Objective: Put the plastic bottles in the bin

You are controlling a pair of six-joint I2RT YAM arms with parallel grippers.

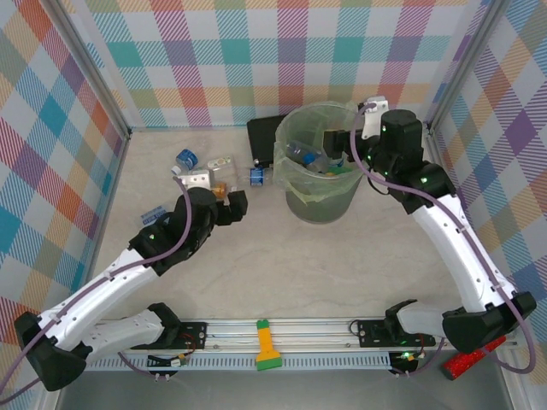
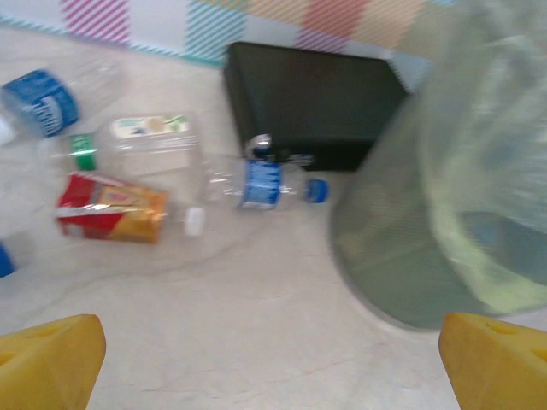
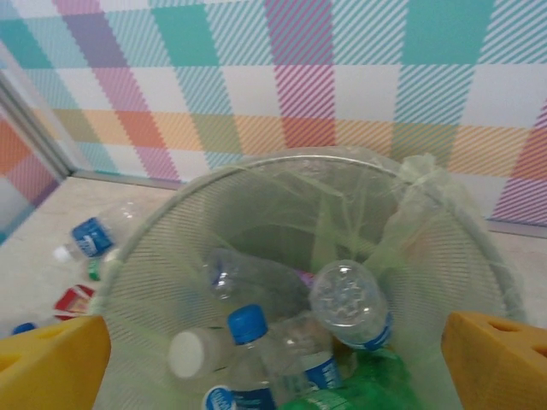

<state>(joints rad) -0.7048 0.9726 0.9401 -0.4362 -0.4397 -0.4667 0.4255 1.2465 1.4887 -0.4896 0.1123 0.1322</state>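
The bin [image 1: 323, 198] stands at the back right, lined with a thin bag. Several plastic bottles lie inside: a blue-capped one [image 3: 253, 346], a clear one bottom-up [image 3: 349, 301], a green one [image 3: 363, 391]. My right gripper [image 3: 273, 367] hangs open over the bin's mouth [image 1: 339, 141], nothing between its yellow fingertips [image 3: 51, 363]. Left of the bin more bottles lie on the table: a blue-labelled one [image 2: 38, 102], a green-capped clear one [image 2: 141, 141], a red-labelled one [image 2: 109, 207], a clear blue-capped one [image 2: 267, 184]. My left gripper [image 2: 272, 367] is open above bare table [image 1: 235, 205], short of them.
A flat black rectangular object [image 2: 316, 102] lies left of the bin against the back wall [image 1: 265, 132]. A red glittery cylinder [image 1: 470, 359] lies near the right arm's base. A yellow-and-green block [image 1: 267, 346] sits on the front rail. Plaid walls close in the table.
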